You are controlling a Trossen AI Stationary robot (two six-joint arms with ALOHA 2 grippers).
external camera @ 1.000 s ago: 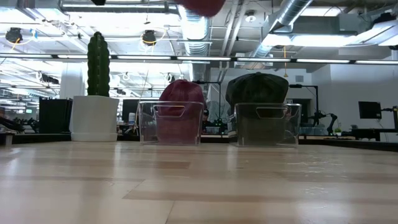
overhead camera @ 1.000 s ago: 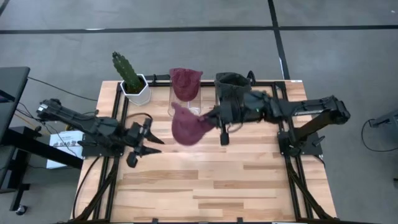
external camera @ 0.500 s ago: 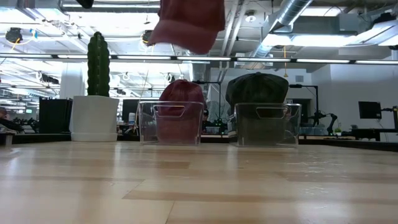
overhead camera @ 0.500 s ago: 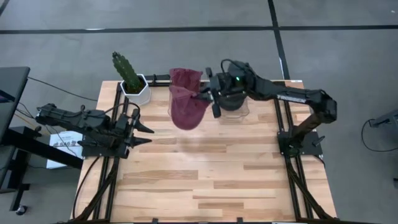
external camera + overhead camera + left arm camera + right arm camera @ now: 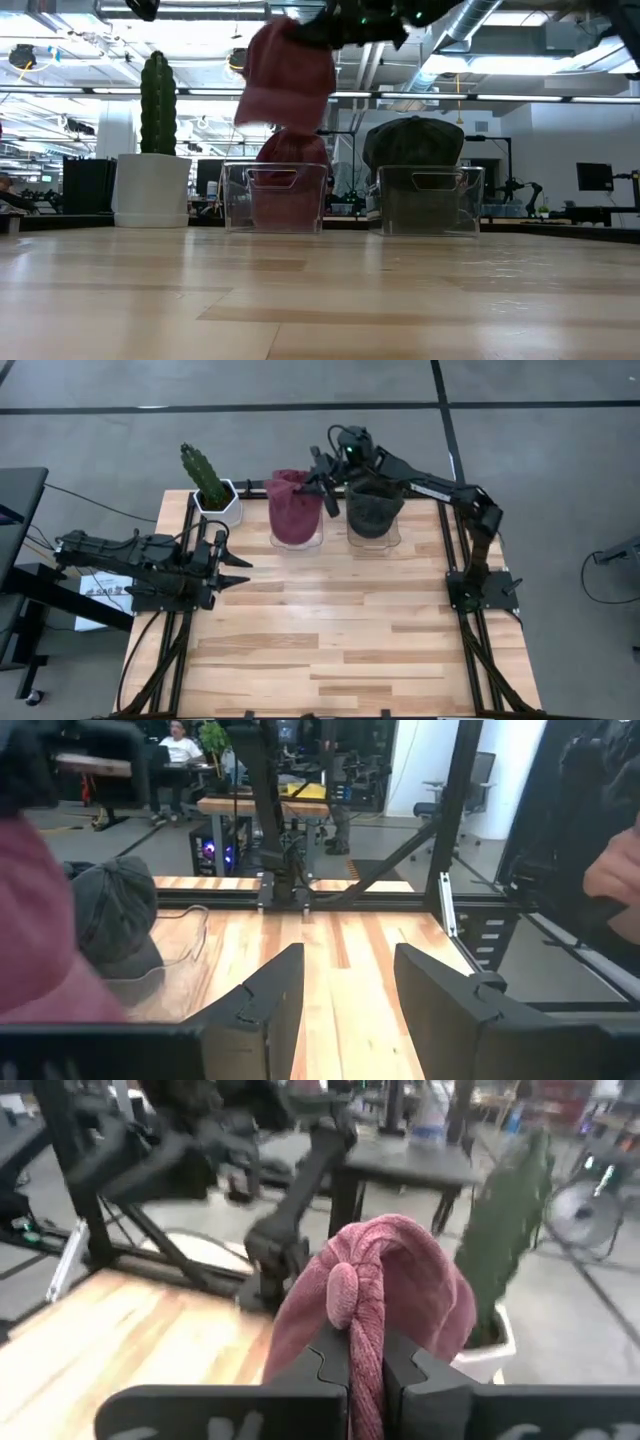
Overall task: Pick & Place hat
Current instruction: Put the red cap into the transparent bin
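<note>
Right pincer (image 5: 322, 484) clamped on red hat (image 5: 285, 75), which I hold above red bin (image 5: 275, 197); release left. Left pincer (image 5: 240, 571) apart, idle.

Right end effector (image 5: 365, 1365) pinching bunched maroon hat (image 5: 385, 1295), cactus (image 5: 505, 1230) behind

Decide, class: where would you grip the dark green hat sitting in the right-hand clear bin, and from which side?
Grip the domed crown of the dark green hat, coming straight down from above. The crown bulges above the clear bin, whose walls block its sides, and soft fabric should bunch easily between closing fingers.
</note>
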